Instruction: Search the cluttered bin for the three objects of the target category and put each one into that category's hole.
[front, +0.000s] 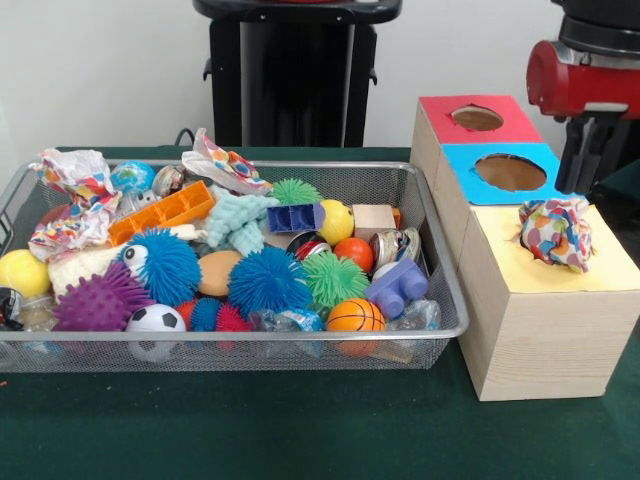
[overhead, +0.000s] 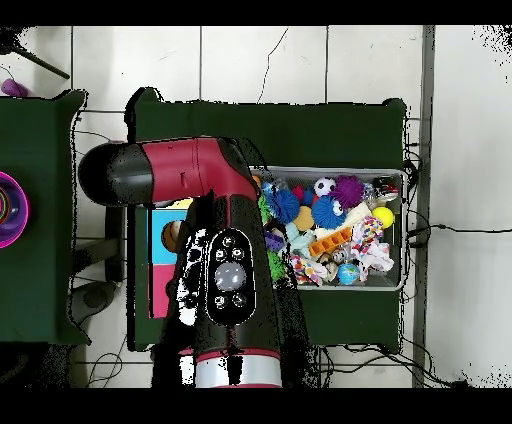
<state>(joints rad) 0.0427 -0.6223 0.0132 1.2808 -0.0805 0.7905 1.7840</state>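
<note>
Jaws are closed and empty: the black fingers show below the red arm (front: 585, 90) in the front view, above and behind the yellow-topped box (front: 545, 310), and from overhead the arm hides whatever hangs under it. One paper wad (front: 556, 232) sits in that box's hole, bulging above the rim. Behind it stand the blue-topped box (front: 505, 172) and red-topped box (front: 477, 118), holes clear. Beside the boxes on the green bench (front: 300, 430) lies the wire mesh bin (front: 250, 350), with two more printed wads (front: 75, 195) (front: 225, 163) among spiky balls, a mint fuzzy toy (front: 238, 220) and an orange block (front: 160, 212)
</note>
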